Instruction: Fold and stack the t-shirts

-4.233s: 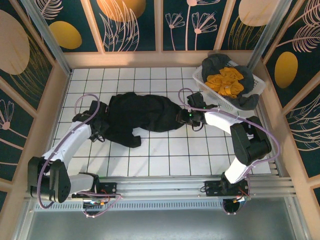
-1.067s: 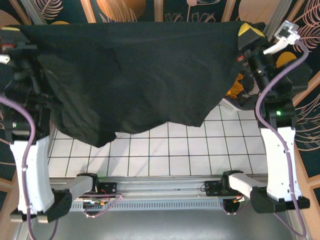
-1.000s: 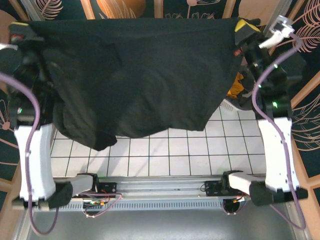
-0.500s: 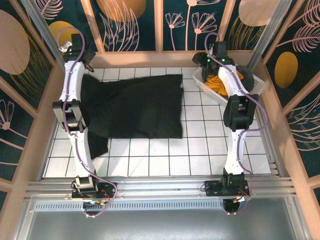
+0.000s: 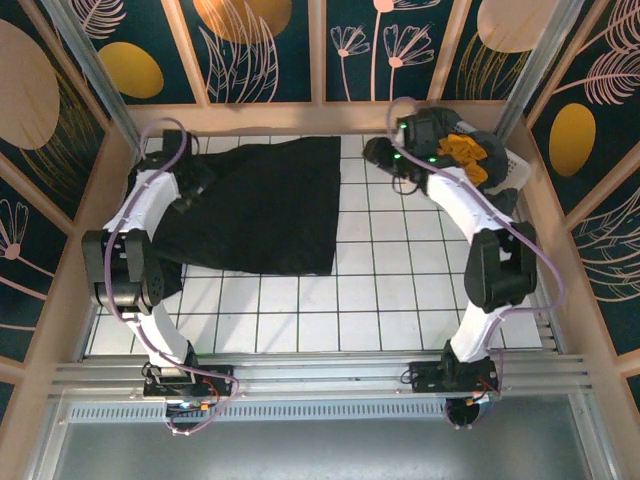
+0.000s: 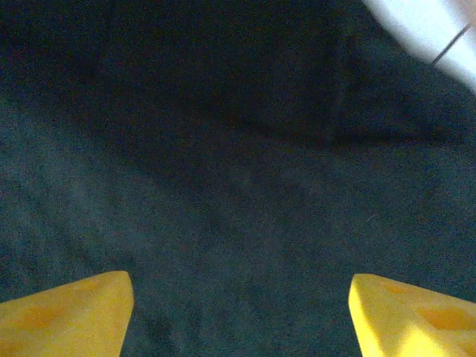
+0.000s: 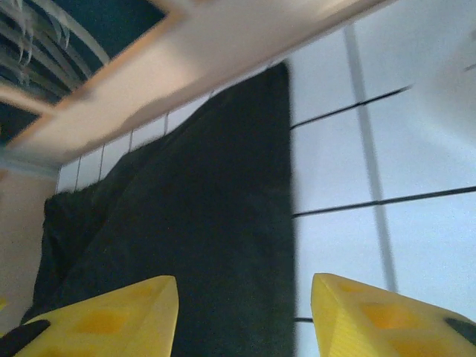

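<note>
Tiled table (image 5: 400, 300) bears the black shirt (image 5: 270, 210) spread far left; left gripper (image 6: 239, 312) and right gripper (image 7: 244, 316) both gape empty, so pinch matching corners and fold evenly.

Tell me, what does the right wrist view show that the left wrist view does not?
Right wrist: the white tiled table and the wooden wall base behind it. Left wrist: a blurred white patch at the top right corner. Both: the black t-shirt, with the right gripper and the left gripper open above it.
</note>
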You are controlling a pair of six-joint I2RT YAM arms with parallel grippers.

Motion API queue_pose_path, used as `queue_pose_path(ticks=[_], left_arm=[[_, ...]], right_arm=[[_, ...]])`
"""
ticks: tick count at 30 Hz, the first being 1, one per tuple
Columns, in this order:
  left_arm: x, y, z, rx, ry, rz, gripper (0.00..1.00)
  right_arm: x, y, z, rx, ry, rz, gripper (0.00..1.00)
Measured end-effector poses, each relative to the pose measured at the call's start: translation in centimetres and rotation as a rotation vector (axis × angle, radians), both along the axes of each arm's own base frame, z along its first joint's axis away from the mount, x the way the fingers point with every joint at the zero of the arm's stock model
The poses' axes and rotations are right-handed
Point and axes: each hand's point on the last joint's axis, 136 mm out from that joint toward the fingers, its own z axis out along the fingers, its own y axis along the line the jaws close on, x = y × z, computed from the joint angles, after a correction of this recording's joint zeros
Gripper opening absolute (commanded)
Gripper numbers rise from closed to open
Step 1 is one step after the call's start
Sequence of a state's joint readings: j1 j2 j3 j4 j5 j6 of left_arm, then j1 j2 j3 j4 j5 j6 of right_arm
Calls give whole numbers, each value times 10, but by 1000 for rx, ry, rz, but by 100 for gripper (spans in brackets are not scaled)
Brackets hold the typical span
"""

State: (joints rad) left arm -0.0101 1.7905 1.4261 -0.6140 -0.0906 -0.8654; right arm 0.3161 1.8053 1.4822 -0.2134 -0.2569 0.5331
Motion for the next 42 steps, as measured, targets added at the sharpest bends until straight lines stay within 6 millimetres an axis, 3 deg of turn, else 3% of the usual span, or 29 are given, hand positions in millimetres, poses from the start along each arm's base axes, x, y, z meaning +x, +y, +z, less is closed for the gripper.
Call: queue_pose_path(ticks=[4,8,10,13,15,21,24,27,29,32,35,38,40,42], left_arm=[[-21,-4,-34,-12,78,-15,58],[-23,-11,-52,-33,96,-38,57],[-26,-17,-66,-42,119,-57,57],[-40,-29,-97,-57,185,-89,57],[-51,-35,-113,-57,224,-107,57],[-44,-66,-109,-109,143,-182,58],[-44,-103,-107,-173,108,-257,59],[-54,-153,-104,-250,97,-349,59],[-66,-182,-103,-298,106,-397,60],[-90,-211,-101,-358,134,-427,62],[-108,-215,-99,-395,165,-403,63],[-114,-205,-95,-371,197,-359,66],[-109,-196,-84,-343,201,-331,67],[-89,-189,-62,-328,158,-301,68]], right_arm=[[-35,77,-57,-20,94,185,43],[-77,131,-117,-67,207,358,42],[-93,144,-141,-84,263,410,42],[-111,147,-176,-115,360,436,39],[-111,145,-180,-110,389,431,39],[-91,98,-186,-99,468,289,36],[-82,55,-187,-92,507,197,35],[-80,7,-187,-98,546,95,36],[-87,-22,-188,-116,573,31,36],[-105,-51,-189,-146,608,-26,38],[-123,-61,-189,-171,625,-39,41],[-130,-65,-186,-209,618,-43,45],[-130,-70,-182,-238,599,-55,48],[-127,-74,-170,-248,563,-70,51]])
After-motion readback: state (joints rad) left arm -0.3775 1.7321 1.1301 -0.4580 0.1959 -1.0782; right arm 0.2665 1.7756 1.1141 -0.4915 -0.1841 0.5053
